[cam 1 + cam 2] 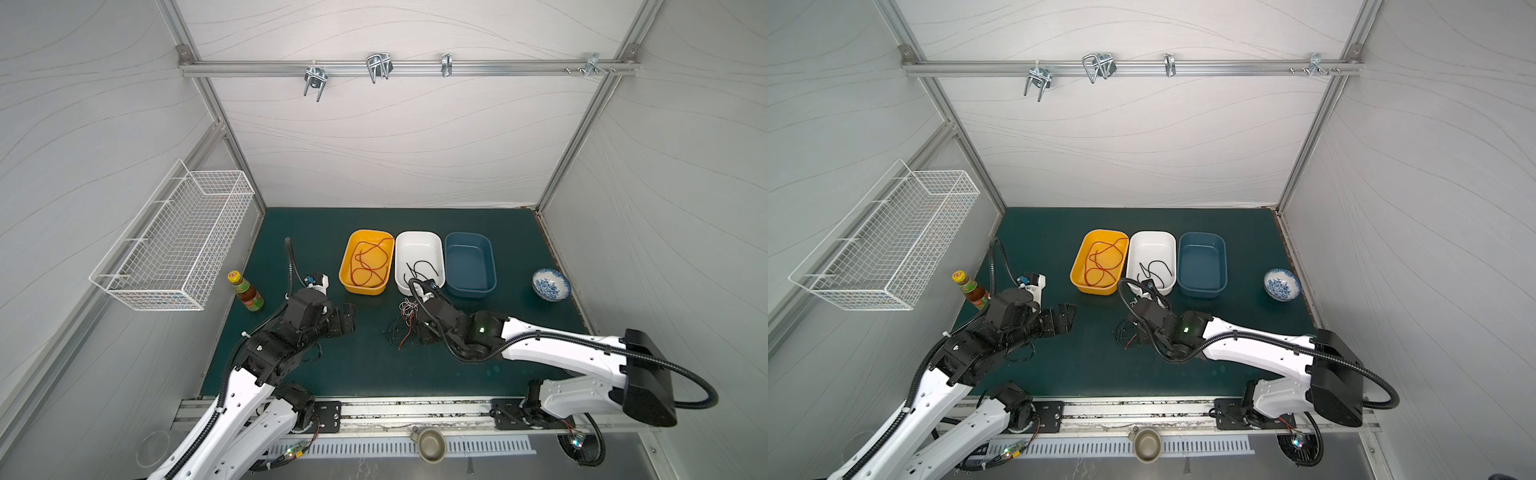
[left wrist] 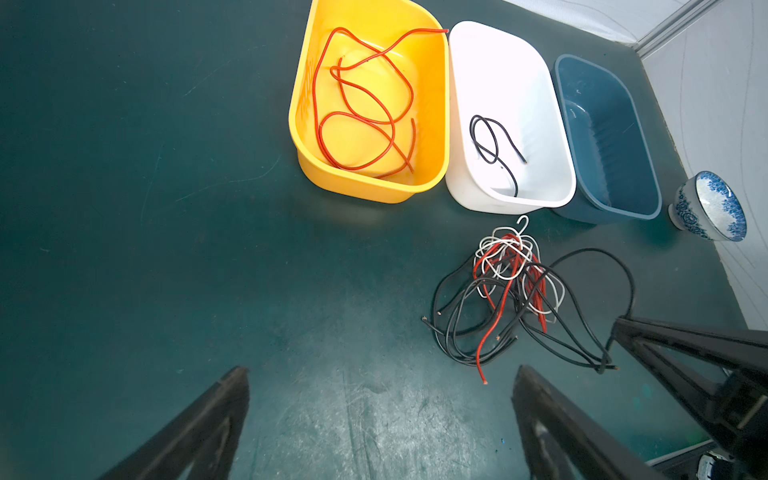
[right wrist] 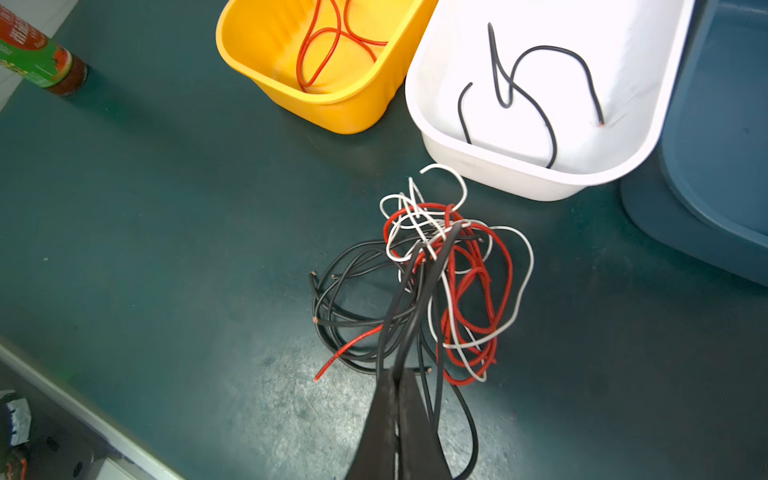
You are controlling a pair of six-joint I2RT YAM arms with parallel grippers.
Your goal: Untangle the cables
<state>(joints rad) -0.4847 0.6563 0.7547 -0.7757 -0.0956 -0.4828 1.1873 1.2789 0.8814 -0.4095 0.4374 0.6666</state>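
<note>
Cables (image 3: 436,291), red, black and white, lie knotted in one pile on the table (image 2: 166,208), just in front of the white bin (image 2: 498,75). Going from the left, the left tool (image 2: 380,374) hangs with its jaws spread wide, gripping nothing, apart from the pile. The yellow bin (image 2: 365,187) holds a loose red cable (image 2: 361,104), and the white bin beside it holds a black cable (image 2: 494,145). Next comes the pile, and at its near edge the right tool (image 3: 399,376) is pinched tight on black strands. The blue bin (image 2: 611,145) is empty, and a patterned bowl (image 2: 710,208) stands beyond it.

The step in hand looks like drawing a black strand free of the other cables. It would go best as a slow lift up and away from the knot, pausing if red or white loops rise too. The free left tool could pin the pile down. More than one black strand seems to reach the jaws, so the catch may need sorting.

Only the right wrist view shows the grip itself; in both top views the arm hides that pinch. It also catches a sauce bottle (image 3: 37,58), which the left wrist view misses. The left wrist view adds the bowl and the wide black loop running to the right tool's tip.
</note>
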